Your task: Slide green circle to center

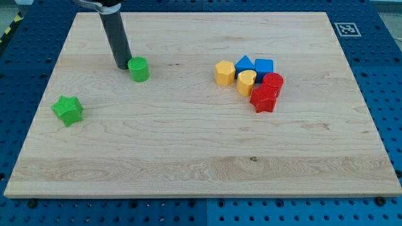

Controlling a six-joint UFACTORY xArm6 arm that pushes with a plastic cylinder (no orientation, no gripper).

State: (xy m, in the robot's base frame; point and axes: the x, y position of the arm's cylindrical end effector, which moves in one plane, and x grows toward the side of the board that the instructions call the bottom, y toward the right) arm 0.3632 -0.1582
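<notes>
Green circle [139, 69], a short upright cylinder, flat on the board toward the view's upper left

Worktop [188, 144]: pale wood, visible grain, matt. Green circle [139, 69]: plastic-looking, faintly ribbed. Rod [116, 41]: dark, smooth, slight sheen.

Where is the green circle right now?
The green circle sits in the board's upper left part, just to the view's right of my tip, with the green star further toward the lower left.

Straight dark grey rod, my tip [122, 66] blunt and round.
</notes>
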